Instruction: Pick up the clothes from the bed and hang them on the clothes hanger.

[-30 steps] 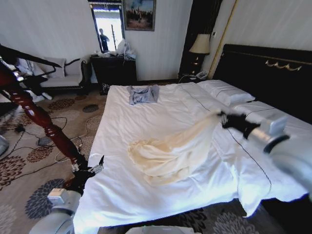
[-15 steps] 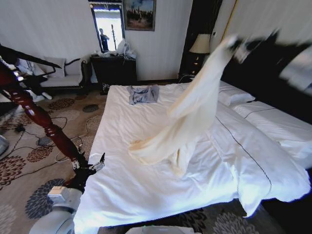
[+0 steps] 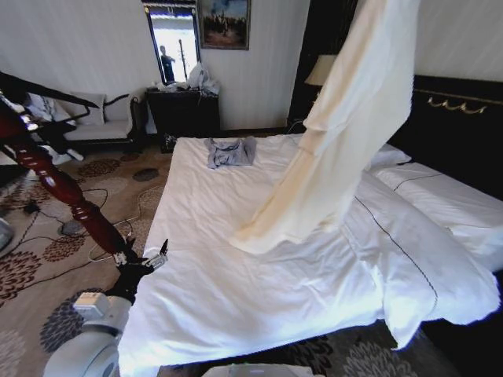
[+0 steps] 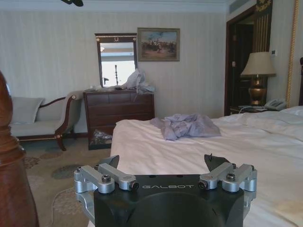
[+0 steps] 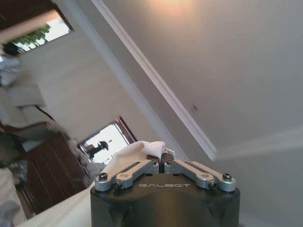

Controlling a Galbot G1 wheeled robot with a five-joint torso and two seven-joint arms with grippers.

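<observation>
The clothes [image 3: 346, 133], a long cream garment, hang from above the head view's top edge down to the bed [image 3: 236, 290]. Their lower end [image 3: 263, 236] is at the white sheet; whether it touches I cannot tell. My right gripper [image 5: 162, 163] is raised toward the ceiling and shut on a bunch of the cream fabric [image 5: 137, 151]. My left gripper [image 3: 148, 263] stands open and low beside the bed's left front edge, also seen as left gripper [image 4: 163, 163]. A thin black clothes hanger [image 3: 47, 88] sticks out at the far left, above the wooden post.
A reddish-brown turned wooden post [image 3: 67, 192] slants close by my left arm. A small grey-blue garment [image 3: 230, 151] lies at the bed's far end. Behind it stands a dark dresser [image 3: 183, 110], with a sofa [image 3: 98, 126] to its left. Cables lie on the patterned carpet [image 3: 47, 251].
My right gripper has swung up and out past the top of the head view, lifting the clothes off the bed until they hang almost full length. The left arm has barely moved.
</observation>
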